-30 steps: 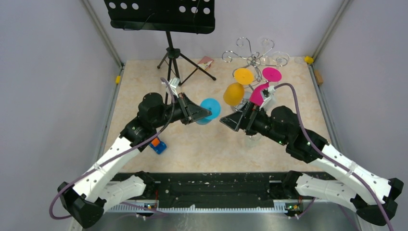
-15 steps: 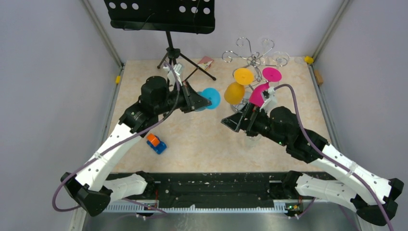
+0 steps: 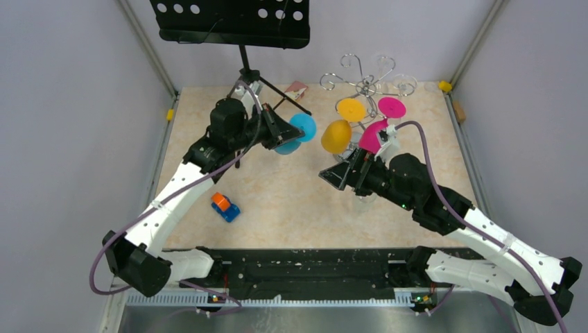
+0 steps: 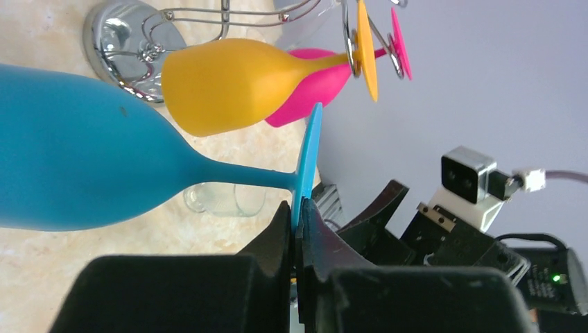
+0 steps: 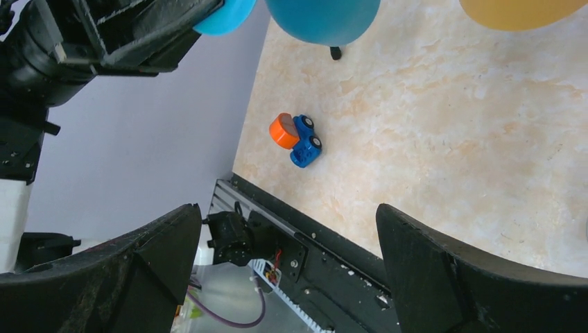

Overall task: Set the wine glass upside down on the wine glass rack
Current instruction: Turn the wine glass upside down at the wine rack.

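Note:
My left gripper [image 3: 290,132] is shut on the flat foot of a blue wine glass [image 3: 286,146], held tilted in the air left of the rack. In the left wrist view the fingers [image 4: 297,208] pinch the blue foot edge-on, with the bowl [image 4: 69,166] to the left. The chrome wine glass rack [image 3: 360,82] stands at the back right; its round base shows in the left wrist view [image 4: 121,35]. An orange glass [image 3: 336,135] and a pink glass [image 3: 374,134] hang upside down on it. My right gripper [image 3: 333,177] is open and empty [image 5: 287,208], below the rack.
A black tripod music stand [image 3: 232,21] stands at the back left, its legs just behind my left arm. A blue and orange toy truck [image 3: 225,206] lies on the table's left side. A clear glass [image 3: 362,201] sits under my right arm.
My left arm has carried the blue glass toward the back of the table and slightly closer to the rack. The right arm has not moved.

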Motion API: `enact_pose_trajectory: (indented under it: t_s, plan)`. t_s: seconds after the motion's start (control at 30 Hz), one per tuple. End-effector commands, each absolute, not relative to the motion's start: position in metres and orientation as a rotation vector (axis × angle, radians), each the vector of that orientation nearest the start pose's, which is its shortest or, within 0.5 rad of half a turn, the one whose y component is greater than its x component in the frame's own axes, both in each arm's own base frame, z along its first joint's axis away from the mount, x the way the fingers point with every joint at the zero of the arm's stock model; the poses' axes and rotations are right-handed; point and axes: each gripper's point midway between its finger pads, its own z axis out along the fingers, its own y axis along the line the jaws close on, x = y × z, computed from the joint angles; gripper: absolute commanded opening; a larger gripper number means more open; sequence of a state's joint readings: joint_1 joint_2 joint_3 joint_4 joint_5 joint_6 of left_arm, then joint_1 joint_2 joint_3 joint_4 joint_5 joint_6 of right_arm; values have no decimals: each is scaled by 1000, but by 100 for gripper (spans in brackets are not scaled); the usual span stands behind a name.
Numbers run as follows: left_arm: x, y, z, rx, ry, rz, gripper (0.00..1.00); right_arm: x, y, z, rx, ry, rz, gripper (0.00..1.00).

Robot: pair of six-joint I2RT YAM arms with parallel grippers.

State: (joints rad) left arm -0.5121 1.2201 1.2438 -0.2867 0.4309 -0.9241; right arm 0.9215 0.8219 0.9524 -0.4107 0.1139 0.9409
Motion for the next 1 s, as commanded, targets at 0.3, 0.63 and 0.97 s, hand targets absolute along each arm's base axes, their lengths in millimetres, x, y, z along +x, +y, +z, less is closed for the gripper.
enact_pose_trajectory:
  t_s: [0.3, 0.63, 0.97]
  plan:
    - [311, -309, 399, -54, 1912, -1720, 0, 185, 244, 317, 116, 1979, 1087, 99]
    - [333, -317, 403, -41, 1907, -1683, 0, 187, 239, 314, 121, 1973, 1056, 99]
    - [341, -323, 409, -30, 1908, -1682, 0, 189, 238, 311, 121, 1968, 1040, 98]
